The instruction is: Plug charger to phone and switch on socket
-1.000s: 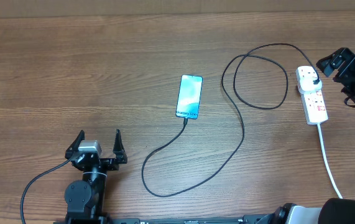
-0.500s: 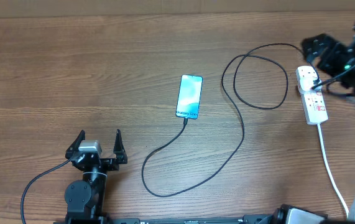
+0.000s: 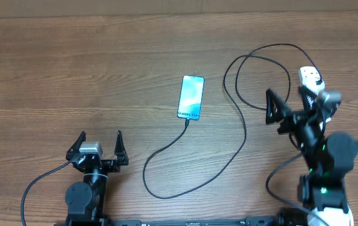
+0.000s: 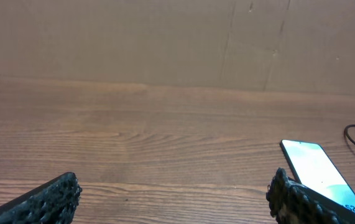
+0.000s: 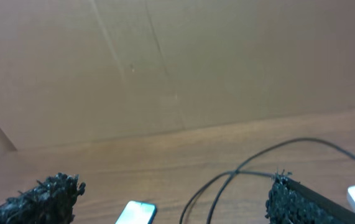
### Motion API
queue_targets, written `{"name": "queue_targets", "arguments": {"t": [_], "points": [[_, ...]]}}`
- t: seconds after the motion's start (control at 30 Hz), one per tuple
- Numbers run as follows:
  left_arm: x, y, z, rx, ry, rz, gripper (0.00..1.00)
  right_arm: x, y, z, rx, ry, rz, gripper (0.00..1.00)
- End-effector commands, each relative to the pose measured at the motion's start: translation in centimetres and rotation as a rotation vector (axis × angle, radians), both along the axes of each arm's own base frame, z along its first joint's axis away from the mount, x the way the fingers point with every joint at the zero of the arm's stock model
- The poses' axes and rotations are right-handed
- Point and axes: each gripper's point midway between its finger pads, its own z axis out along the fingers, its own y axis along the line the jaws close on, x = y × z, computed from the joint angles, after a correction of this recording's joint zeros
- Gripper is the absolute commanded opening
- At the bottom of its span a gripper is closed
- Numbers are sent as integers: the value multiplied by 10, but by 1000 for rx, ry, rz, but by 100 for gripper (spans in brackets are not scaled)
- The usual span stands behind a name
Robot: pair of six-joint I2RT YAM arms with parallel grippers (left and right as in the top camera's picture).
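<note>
The phone lies screen up and lit at the table's middle; it also shows in the left wrist view and the right wrist view. The charger, a thin black cable, runs from the phone's near end, loops widely, and ends in a black plug in the socket, a white power strip. Only the strip's far end shows. My right gripper is open and empty, raised just left of the strip. My left gripper is open and empty at the front left.
The right arm's body covers the strip's near part and its white cord. A cardboard wall stands along the table's far edge. The cable's loop lies ahead of the right gripper.
The right arm has swung from the far right beside the power strip to the left, and its gripper now hangs just left of the strip. Left arm, phone and cable have not moved.
</note>
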Motion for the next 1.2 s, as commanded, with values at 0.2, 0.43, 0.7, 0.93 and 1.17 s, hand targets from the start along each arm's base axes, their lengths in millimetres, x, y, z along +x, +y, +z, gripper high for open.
{"name": "queue_targets", "arguments": {"t": [0.2, 0.43, 0.7, 0.93, 1.17], "points": [[0, 0, 1, 14, -6, -5, 100, -44, 0, -30, -11, -125, -36, 100], [0, 0, 1, 14, -6, -5, 100, -58, -1, -43, -11, -137, -47, 100], [0, 0, 1, 14, -6, -5, 100, -64, -2, -79, -5, -41, -55, 100], [0, 0, 1, 14, -6, -5, 100, -64, 0, -86, -89, -44, -42, 100], [0, 0, 1, 14, -6, -5, 100, -64, 0, -86, -106, -47, -43, 100]]}}
